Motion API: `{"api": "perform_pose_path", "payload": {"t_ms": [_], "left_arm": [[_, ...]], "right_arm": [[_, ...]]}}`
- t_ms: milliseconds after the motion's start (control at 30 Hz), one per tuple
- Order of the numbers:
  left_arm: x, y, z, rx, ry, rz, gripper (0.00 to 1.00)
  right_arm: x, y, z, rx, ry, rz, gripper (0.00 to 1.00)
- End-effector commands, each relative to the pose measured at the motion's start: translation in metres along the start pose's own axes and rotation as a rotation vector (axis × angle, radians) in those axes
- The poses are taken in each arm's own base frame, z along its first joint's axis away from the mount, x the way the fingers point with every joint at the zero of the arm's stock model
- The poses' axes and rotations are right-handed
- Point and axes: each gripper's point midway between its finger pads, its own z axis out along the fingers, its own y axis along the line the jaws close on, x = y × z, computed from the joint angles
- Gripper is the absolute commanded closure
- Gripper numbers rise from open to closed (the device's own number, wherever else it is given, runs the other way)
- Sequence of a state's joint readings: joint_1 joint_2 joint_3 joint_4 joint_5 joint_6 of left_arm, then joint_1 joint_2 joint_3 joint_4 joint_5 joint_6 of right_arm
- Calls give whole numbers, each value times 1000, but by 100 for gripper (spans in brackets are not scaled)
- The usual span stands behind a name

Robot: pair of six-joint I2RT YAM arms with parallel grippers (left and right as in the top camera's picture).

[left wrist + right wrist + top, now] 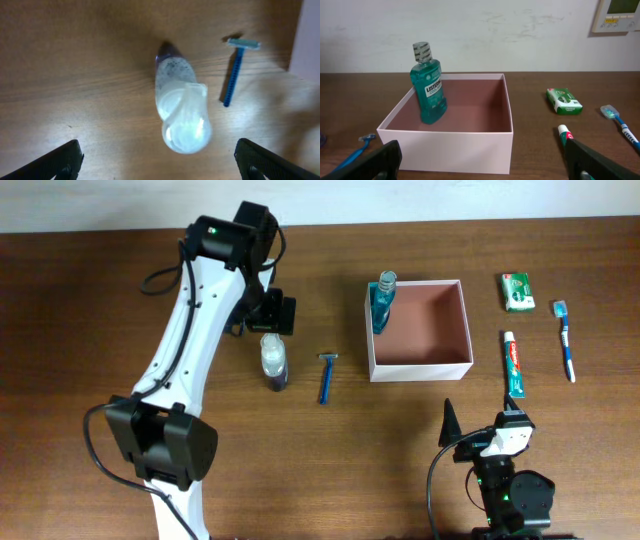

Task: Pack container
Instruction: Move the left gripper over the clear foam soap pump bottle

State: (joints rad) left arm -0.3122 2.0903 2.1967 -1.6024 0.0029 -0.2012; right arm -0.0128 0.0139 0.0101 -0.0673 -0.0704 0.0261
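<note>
Brown wood tabletop (90,310) under both arms, pale wall (485,30) behind it. Your left gripper (159,161) is wide open, jaws far apart at the bottom corners of the wrist view, holding nothing. Right between and below them sits the clear bottle (180,107), pale cap toward the camera and a dark purple tint at its far end; whether it stands or lies, you can't tell from here. Overhead, that same left gripper (272,318) hovers just past the bottle (273,362), well to the left of the container (420,370). The blue razor (326,377) lies flat on the wood between the bottle and the container, apart from both.

Your right gripper (485,162) is open too, empty, and points at the container's near wall (445,150) from the near side, apart from it.

The container sits mid-table with its pinkish-brown floor showing. Inside, in its far-left corner, a teal mouthwash bottle (426,85) stands upright. Beside the container's right wall lies the toothpaste tube (513,365). Farther right is the blue toothbrush (565,340), and a green box (516,291) rests off the far-right corner.
</note>
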Motion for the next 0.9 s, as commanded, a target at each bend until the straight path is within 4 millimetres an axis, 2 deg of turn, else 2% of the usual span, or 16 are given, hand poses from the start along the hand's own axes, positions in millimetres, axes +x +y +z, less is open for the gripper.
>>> {"api": "perform_pose_path", "payload": {"t_ms": [0,233,567,867], "left_arm": [[4,4,7,-27,7,15,1],[6,5,24,-31,29,16,1],[1,-6,33,-27,12,37,1],[9,-8,45,-41,70,-22,1]], "right_arm": [[2,0,0,2,4,4,1],[2,0,0,2,4,4,1],[2,0,0,2,4,4,1],[2,0,0,2,4,4,1]]}}
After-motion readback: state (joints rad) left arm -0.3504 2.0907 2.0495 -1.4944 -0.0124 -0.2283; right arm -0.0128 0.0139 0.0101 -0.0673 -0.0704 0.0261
